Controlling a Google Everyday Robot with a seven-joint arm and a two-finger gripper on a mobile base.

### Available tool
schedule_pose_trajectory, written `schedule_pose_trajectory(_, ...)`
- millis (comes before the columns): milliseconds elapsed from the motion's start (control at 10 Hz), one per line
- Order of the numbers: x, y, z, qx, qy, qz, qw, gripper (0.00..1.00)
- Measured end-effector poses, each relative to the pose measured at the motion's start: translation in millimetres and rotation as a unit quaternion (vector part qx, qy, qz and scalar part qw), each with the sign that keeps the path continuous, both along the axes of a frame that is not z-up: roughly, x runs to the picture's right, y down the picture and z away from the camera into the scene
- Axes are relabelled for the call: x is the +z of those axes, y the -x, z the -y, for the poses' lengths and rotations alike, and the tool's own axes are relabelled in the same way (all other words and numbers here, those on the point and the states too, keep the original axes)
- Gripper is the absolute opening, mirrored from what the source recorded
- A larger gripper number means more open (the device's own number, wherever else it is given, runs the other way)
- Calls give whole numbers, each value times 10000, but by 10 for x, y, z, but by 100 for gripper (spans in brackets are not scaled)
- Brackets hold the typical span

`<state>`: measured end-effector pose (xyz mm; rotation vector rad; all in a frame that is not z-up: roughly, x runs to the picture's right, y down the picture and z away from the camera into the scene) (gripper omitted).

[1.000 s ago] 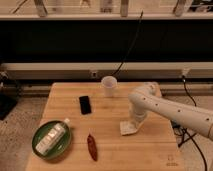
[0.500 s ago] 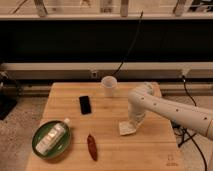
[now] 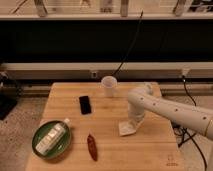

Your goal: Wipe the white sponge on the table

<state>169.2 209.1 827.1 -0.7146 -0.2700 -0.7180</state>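
Note:
The white sponge (image 3: 127,129) lies flat on the light-brown wooden table (image 3: 107,142), right of centre. My gripper (image 3: 133,121) comes down from the white arm on the right and rests on the sponge's top edge. The arm runs off to the right edge of the view.
A white cup (image 3: 109,86) stands at the table's back middle. A black phone (image 3: 85,104) lies left of centre. A green bowl (image 3: 51,140) holding a white labelled bottle (image 3: 52,137) sits at the front left. A dark red pepper-like item (image 3: 92,146) lies at the front middle.

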Motion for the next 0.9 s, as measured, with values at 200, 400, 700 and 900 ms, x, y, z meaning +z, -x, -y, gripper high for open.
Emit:
schedule_pose_trajectory(200, -8, 44, -11, -50, 10, 29, 10000, 0)
schedule_pose_trajectory(400, -5, 33, -10, -60, 14, 27, 10000, 0)
schedule_pose_trajectory(700, -9, 45, -19, -129, 33, 45, 9999, 0)
schedule_pose_trajectory(900, -14, 49, -20, -155, 39, 47, 9999, 0)
